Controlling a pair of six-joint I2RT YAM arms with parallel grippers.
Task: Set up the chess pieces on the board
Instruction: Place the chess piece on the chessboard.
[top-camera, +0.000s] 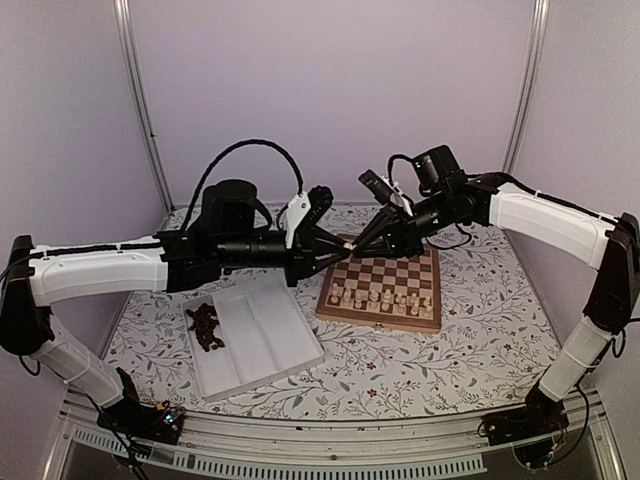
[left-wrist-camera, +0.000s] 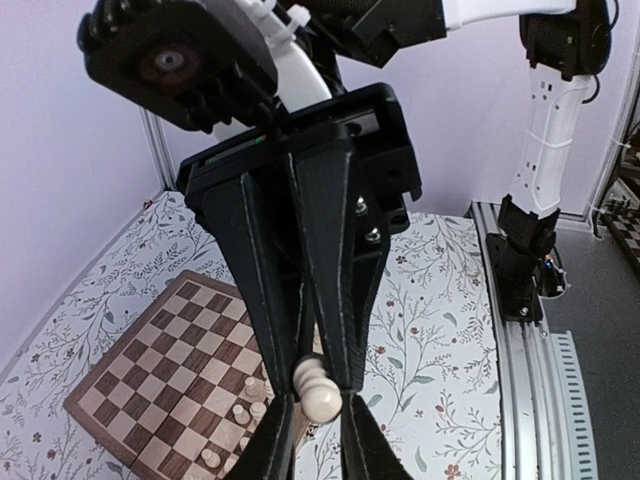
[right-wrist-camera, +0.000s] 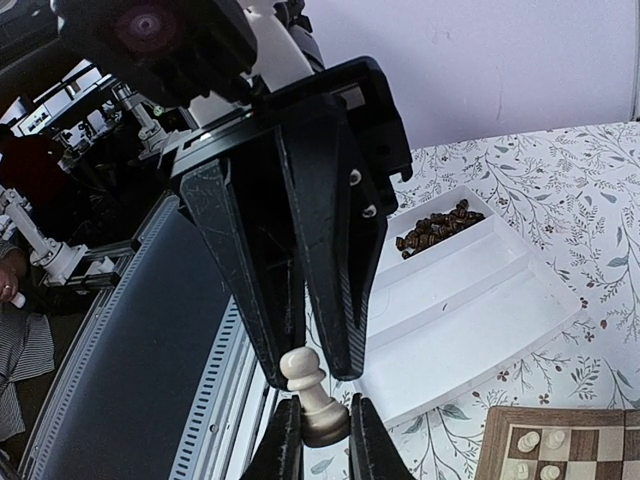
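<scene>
**Grippers: two.** The left gripper (left-wrist-camera: 320, 378) and the right gripper (right-wrist-camera: 306, 374) meet tip to tip in the air above the far left corner of the board (top-camera: 395, 268).

**Held item: one.** A single pale pawn (left-wrist-camera: 320, 395) sits between the two sets of fingers, and both grippers are closed on it. In the right wrist view, the left gripper's fingers flank the pawn's head and the right gripper's fingers press on its base. The pawn hangs clear of the board and touches no square.

**Board: one.** Pale pieces (top-camera: 385, 297) stand in the rows along its near edge. They are too small for an exact count. The middle rows show bare squares.

**Tray: one.** The white tray (top-camera: 265, 345) has three compartments and lies just beside the board's left edge, below the left arm. One heap of dark pieces (top-camera: 207, 328) lies at the far end of its left compartment. The number in the heap cannot be read.

**Edges and room.**
- The patterned table (top-camera: 460, 355) shows open surface to the right of the board.
- It also shows between the board and the rail (top-camera: 330, 440) at the near edge.
- Plain walls close off the far side and both flanks.
</scene>
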